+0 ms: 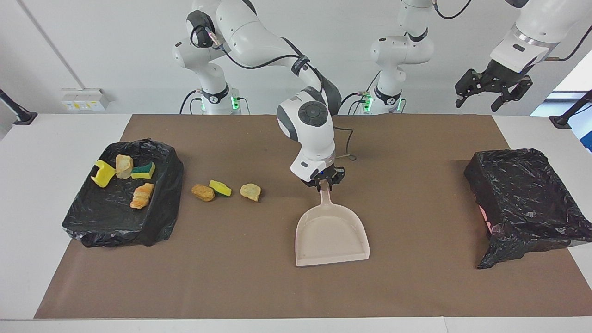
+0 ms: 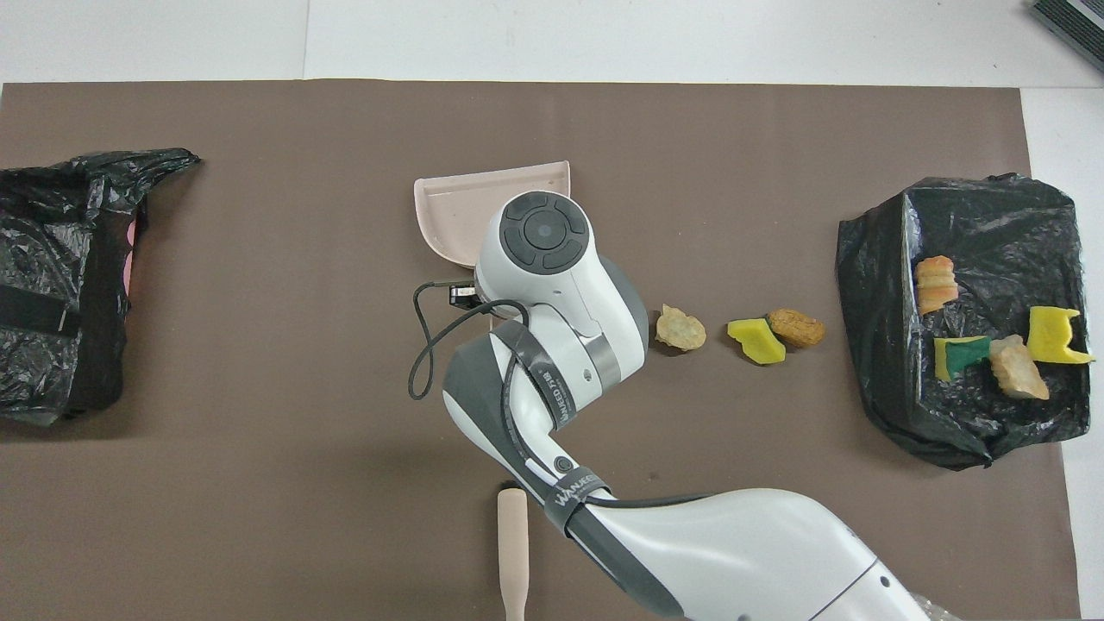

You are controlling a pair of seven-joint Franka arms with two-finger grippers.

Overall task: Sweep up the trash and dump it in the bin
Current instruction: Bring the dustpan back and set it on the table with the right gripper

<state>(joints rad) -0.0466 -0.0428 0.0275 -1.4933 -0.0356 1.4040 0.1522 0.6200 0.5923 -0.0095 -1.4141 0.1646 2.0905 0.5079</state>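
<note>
The trash was in two bunches. Three bits lay loose on the brown mat [image 1: 416, 286]: an orange-brown chunk [image 1: 203, 192] touching a yellow sponge piece [image 1: 220, 188], and a tan chunk [image 1: 250, 191] just beside them, toward the dustpan. Four more sat on the black-bagged tray [image 1: 115, 217] at the right arm's end of the table: a yellow sponge [image 1: 103, 173], a tan lump [image 1: 124, 166], a green-topped sponge [image 1: 143, 170] and an orange crusty piece [image 1: 142, 195].

My guess is that this stuff weighed next to nothing. It looked soft and springy for the sponges and crumbly for the crusty ones, so it would likely roll or skip away from a hard shove. I wouldn't pinch the bits. You'd do better to push them low and slow into the pan.

The dustpan [image 1: 332, 231] was tilted mid-mat with its handle end raised, its mouth pointing away from the robots and well apart from the loose bits. Your right gripper [image 1: 325, 181] was right at the tip of its handle. I honestly couldn't tell whether it had a grip on it or not. That handle is the sensible place to hold.

Only the brush handle [image 2: 512, 539] showed, at the robots' edge of the mat. Your left gripper [image 1: 492, 90] waited high up with its jaws spread and nothing in them, over the left arm's end of the table, where the bagged bin [image 1: 522, 199] sat.
</note>
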